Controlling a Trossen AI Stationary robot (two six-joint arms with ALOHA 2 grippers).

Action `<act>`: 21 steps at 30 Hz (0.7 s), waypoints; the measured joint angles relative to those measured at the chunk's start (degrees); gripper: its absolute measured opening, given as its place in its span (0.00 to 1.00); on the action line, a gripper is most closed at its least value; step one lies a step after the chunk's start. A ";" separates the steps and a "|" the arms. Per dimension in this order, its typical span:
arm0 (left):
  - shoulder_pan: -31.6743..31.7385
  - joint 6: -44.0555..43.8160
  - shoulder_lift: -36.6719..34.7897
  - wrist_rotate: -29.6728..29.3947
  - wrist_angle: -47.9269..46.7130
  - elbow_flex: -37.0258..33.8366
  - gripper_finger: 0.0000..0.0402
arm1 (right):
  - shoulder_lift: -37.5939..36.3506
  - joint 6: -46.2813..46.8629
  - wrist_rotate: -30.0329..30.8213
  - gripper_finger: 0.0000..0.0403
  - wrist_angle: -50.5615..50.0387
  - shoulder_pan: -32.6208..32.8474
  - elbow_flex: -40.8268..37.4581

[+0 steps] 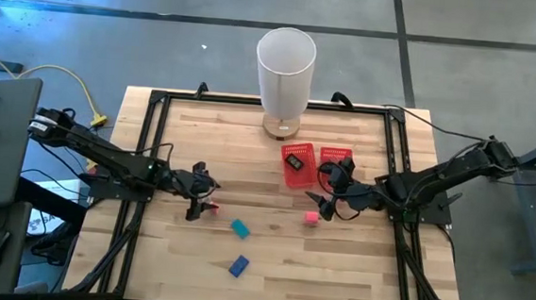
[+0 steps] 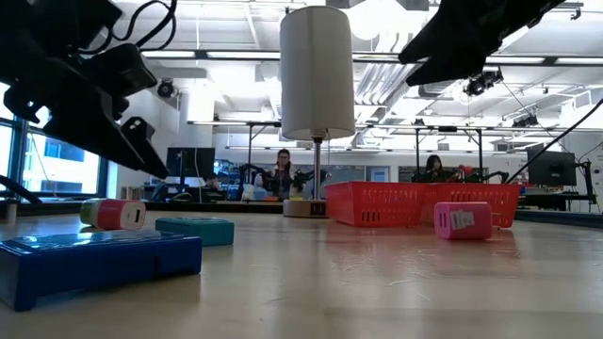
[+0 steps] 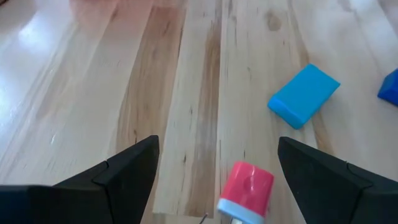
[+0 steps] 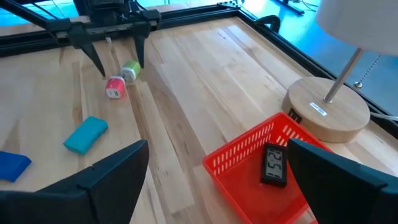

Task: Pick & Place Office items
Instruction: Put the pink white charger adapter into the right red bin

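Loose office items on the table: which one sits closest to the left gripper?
The red-and-white piece, lying between the open fingers of the left gripper. The teal block, dark blue block and pink piece lie farther away.

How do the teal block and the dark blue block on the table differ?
The teal block is lighter in colour, while the dark blue block is a deep blue. In the high view the teal block lies nearer the red mesh tray; the dark blue block lies nearer the table's front edge. In the low view the dark blue block looks longer. Both lie flat on the wood, untouched.
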 joint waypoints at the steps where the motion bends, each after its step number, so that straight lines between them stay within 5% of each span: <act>1: -0.01 0.60 -0.06 -0.01 0.07 -0.02 0.80 | 0.00 0.00 -0.02 0.91 0.05 0.00 0.00; 21: -0.07 -0.79 0.12 3.19 -0.22 0.01 0.80 | 0.00 -0.02 -0.01 0.91 0.62 0.00 0.00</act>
